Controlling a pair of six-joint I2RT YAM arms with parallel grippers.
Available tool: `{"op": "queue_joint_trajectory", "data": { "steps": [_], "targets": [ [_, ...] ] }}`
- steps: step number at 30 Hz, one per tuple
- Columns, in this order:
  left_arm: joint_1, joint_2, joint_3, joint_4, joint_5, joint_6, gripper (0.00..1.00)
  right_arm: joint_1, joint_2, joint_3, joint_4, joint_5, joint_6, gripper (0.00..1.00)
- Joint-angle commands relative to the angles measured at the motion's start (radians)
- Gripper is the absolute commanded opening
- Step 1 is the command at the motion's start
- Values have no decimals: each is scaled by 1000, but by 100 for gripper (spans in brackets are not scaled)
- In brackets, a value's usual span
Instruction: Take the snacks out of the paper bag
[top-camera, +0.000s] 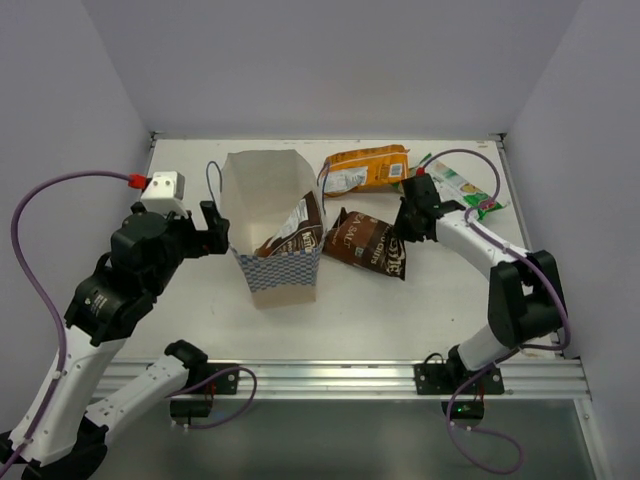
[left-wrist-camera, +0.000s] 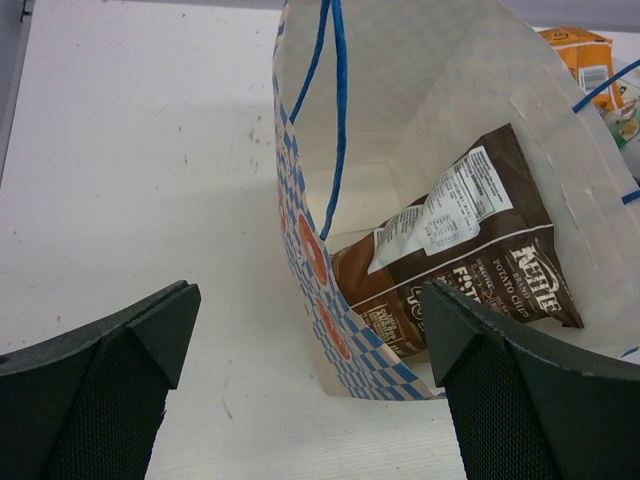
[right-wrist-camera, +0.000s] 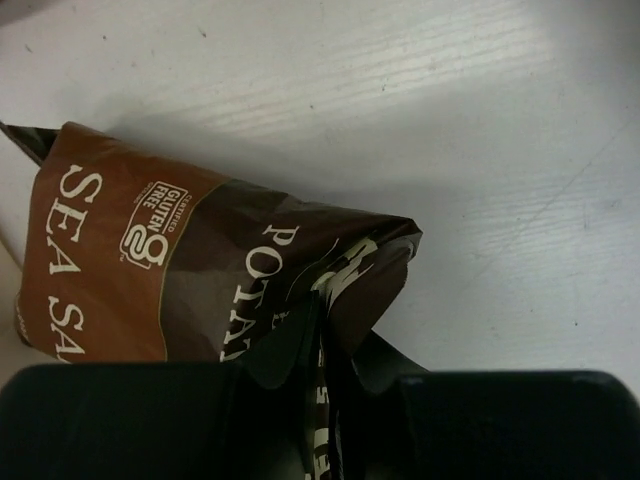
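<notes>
My left pincer (top-camera: 214, 228) gapes wide, arm held high, just beside the upright cream paper bag (top-camera: 285, 275) with its blue-checked band. Inside leans a crinkly Kettle packet (left-wrist-camera: 460, 240), brown, reading "Potato Chips". My right pincer (right-wrist-camera: 325, 400), nearly closed, nips the creased edge of the Sea Salt packet (top-camera: 368, 243), "Gluten Free", lying on the white surface (top-camera: 440, 300). Beyond lie 1 orange packet (top-camera: 372, 165) and 1 green-and-white packet (top-camera: 465, 188).

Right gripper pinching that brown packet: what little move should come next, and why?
Probably open and let go. The right gripper pinches the brown packet, which already lies on the table outside the paper bag; a second brown packet waits inside.
</notes>
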Motion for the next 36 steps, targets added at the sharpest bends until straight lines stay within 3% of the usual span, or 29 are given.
{"op": "queue_joint_trajectory", "data": {
  "steps": [1,6,11,14,17,21,27,32,36],
  "targets": [
    [1,1,14,-4,-5,0,100,-24,3,43,52,-43,6,15],
    [1,10,12,2,14,-8,100,-67,26,133,50,-41,-55,21],
    [-1,15,5,18,24,-14,100,-68,66,301,-61,-49,-118,59],
    [1,16,5,22,32,-17,100,-67,14,348,-111,-41,-149,76],
    [1,24,3,27,43,-19,100,-44,-94,423,-169,-38,-215,86],
    [1,56,-6,48,52,-28,100,95,-194,621,-288,5,-343,90],
    [1,136,2,79,67,-68,100,329,-176,957,-376,18,-420,91],
    [-1,182,-8,47,-3,-140,99,499,-124,1026,-336,-8,-448,91],
    [-1,187,-49,47,-25,-173,92,599,-37,1097,-353,-15,-443,92]
  ]
}}
